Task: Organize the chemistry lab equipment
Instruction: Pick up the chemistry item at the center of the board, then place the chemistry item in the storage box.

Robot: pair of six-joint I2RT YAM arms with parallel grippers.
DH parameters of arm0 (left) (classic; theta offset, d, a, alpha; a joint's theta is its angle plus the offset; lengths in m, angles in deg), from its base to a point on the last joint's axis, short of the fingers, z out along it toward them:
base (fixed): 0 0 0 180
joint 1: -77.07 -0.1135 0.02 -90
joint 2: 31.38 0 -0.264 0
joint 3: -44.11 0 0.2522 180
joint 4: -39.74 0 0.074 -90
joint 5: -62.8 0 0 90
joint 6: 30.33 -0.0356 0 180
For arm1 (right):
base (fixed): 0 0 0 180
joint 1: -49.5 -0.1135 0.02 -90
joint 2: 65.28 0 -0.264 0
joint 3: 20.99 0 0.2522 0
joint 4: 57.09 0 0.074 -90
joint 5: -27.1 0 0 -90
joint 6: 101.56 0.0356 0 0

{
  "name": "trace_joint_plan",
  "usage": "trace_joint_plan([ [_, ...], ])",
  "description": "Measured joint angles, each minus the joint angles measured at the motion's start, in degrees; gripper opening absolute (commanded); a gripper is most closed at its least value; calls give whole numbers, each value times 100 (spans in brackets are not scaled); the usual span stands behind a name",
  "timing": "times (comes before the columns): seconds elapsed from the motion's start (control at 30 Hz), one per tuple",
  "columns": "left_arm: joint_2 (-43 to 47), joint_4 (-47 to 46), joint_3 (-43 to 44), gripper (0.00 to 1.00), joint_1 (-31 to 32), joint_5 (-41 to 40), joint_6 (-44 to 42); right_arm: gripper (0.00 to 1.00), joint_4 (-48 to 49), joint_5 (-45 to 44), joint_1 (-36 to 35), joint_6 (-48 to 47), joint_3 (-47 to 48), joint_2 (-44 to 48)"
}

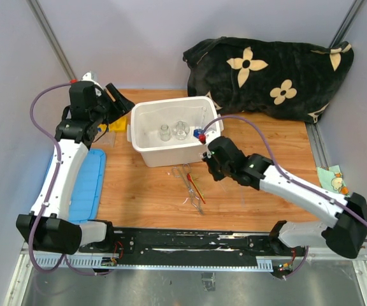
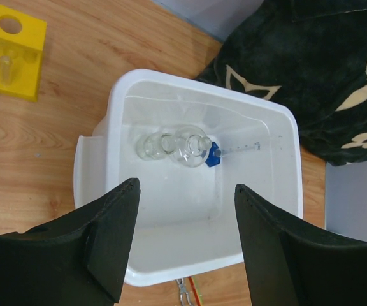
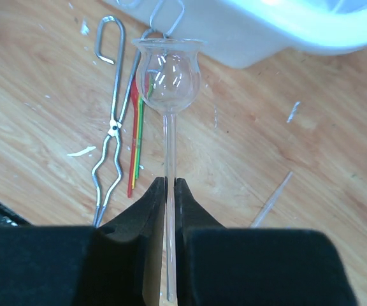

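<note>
The chemistry lab equipment was found partly binned and partly loose on the wooden table. In the white bin, which stood uncovered at the far middle of the table, a small clear glass beaker and a flask were noted upright and side by side near the centre of the floor. A blue-based glass piece stood upright just beside the flask, its tube pointing upward. The yellow holed tube rack was seen on the table left of the bin and apart from it. A stemmed glass bulb was clamped by its thin stem between the closed fingers of the right gripper, the bulb projecting well ahead of the fingertips. It was close to the bin's near wall and clear of the table. The metal tweezers and the thin red-orange tool lay flat just left of the stem, touching or nearly touching each other. The left gripper was held above the bin with its jaws wide apart and nothing between them. Bare wood was observed between the bin's near wall and the arm bases. A blue lid occupied the left edge and a black flower-patterned blanket the far right corner.
</note>
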Motion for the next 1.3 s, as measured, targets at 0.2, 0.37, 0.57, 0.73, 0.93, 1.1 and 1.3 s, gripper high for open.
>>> trace_joint_plan([
  [0.2,-289,-120,31,66,0,83,48,1,-802,-131,0,-278,953,682],
  [0.37,-662,-146,278,66,0,105,57,1,-1217,-363,0,-815,2041,577],
  [0.57,-1014,-116,789,66,0,59,-9,1,-1235,-492,2,-1652,3235,-396],
  [0.73,-1235,-85,1290,66,-2,31,-146,1,-914,-2,299,-2369,3626,-1307],
  [0.93,-1517,-63,1517,66,-70,72,-221,2,-566,627,798,-3045,4079,-2260],
  [1.1,-1749,-50,1541,66,-142,149,-219,1,-350,1038,800,-3816,4784,-2999],
  [1.3,-1910,-50,1550,66,-251,243,-219,0,83,1823,809,-4802,4671,-3237],
])
